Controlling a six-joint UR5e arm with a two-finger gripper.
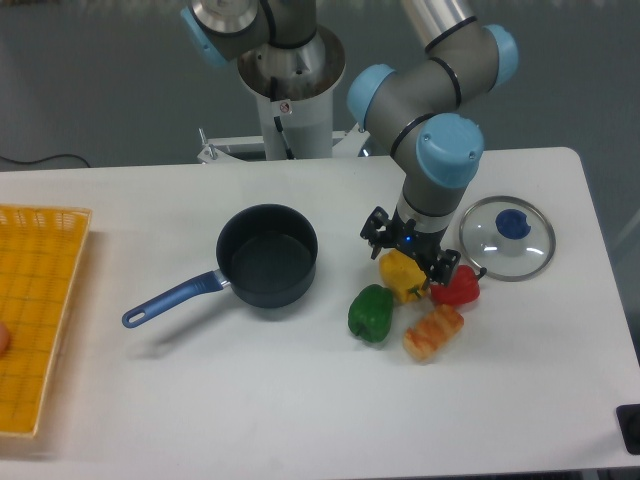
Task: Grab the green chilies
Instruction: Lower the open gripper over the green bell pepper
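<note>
Lying on the white counter [300, 400], the green chilies [371, 313] are set slightly tilted, the long axis running from upper right to lower left; the stem end cannot be told. A yellow pepper [403, 275] is touching at upper right, an orange-white toy [433, 333] sits just beside at right, and a red pepper [457, 287] lies beyond. Bare counter is seen to the left and front. The gripper [407, 250] is poised over the yellow pepper, fingers spread, nothing held. A dark saucepan [266, 256] is placed near, left.
</note>
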